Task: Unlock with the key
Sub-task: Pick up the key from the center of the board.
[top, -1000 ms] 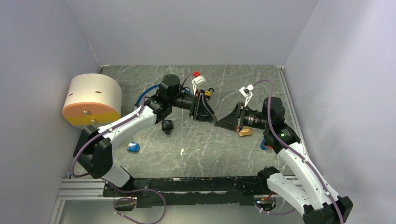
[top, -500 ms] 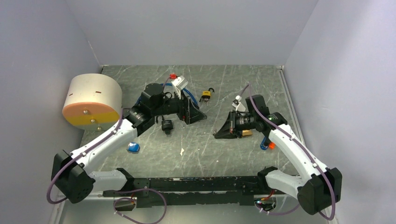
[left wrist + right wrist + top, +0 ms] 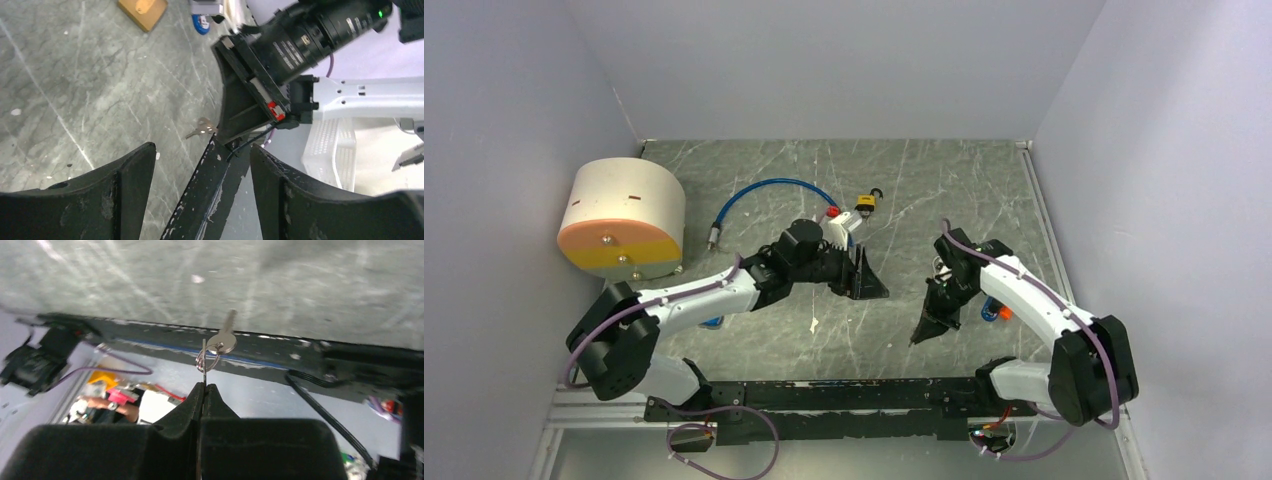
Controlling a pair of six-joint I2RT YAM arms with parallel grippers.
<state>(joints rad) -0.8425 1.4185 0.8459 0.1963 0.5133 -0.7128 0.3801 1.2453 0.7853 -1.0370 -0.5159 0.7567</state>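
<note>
Both arms pull back from each other

The left gripper (image 3: 872, 280) leaves the right gripper in mid-air, drops toward 6 o'clock and opens its fingers, now empty. The right gripper (image 3: 921, 335) swings from pointing at 9 o'clock to 7 o'clock and retreats toward the near edge, pinching one key, with the ring and a second key hanging from it.

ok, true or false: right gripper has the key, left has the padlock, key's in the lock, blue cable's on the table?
The right gripper pinches one key, with the ring beyond its fingertips. True.
The left gripper holds the padlock. False: it is open and empty; the padlock lies on the table.
The key is in the padlock. False: it is in the right gripper, apart from it.
A blue cable lies looped on the table. True.
</note>
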